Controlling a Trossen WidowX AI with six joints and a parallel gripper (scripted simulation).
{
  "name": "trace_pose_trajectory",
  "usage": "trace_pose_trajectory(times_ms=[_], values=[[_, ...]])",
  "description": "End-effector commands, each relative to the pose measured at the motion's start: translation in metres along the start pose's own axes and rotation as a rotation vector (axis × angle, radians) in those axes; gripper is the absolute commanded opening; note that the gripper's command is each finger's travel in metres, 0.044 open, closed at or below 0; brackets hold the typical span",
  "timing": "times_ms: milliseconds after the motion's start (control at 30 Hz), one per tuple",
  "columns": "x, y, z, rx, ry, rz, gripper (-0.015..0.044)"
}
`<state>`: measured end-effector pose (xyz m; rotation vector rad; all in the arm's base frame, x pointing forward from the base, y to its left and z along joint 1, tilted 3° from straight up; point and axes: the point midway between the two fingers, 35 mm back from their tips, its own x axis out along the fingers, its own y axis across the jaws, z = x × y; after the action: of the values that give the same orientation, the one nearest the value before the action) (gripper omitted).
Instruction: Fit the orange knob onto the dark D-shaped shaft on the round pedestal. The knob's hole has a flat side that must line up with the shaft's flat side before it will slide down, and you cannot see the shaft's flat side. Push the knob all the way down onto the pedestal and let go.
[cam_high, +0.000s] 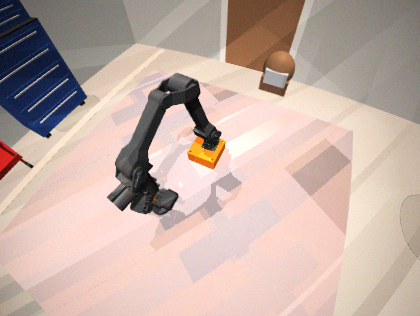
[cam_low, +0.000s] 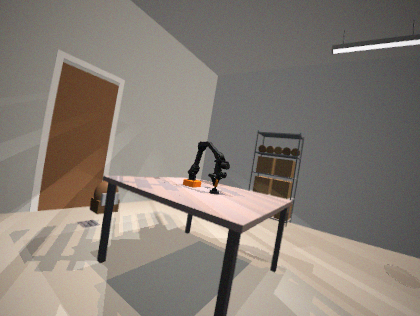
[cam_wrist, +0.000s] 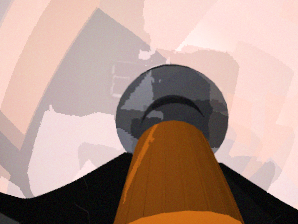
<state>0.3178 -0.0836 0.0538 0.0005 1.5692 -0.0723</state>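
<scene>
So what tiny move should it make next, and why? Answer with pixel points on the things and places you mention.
Probably a slow turn of the orange knob (cam_low: 217, 183) (cam_wrist: 172, 167) with light downward pressure: the jaws grip it over the round pedestal (cam_low: 214, 191) (cam_wrist: 172, 82), and the shaft's flat side is out of sight.

It looks like a workshop: a blue drawer cabinet (cam_high: 37, 65) stands near a red cart (cam_high: 9, 159), and a metal shelving unit (cam_low: 280, 135) holds boxes under a strip light (cam_low: 376, 45).
</scene>
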Motion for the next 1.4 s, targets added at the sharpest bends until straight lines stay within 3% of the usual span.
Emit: trace_pose_trajectory(times_ms=[0,933,1167,1367], values=[[-0.0021,-0.0007,0.001,0.0,-0.011,-0.005,0.0],[-0.0036,-0.0008,0.0003,0.0,-0.011,-0.005,0.0],[-0.0025,-0.0011,0.0,-0.199,-0.01,-0.006,0.0],[-0.0004,-0.002,0.0013,-0.209,-0.01,-0.006,0.0]])
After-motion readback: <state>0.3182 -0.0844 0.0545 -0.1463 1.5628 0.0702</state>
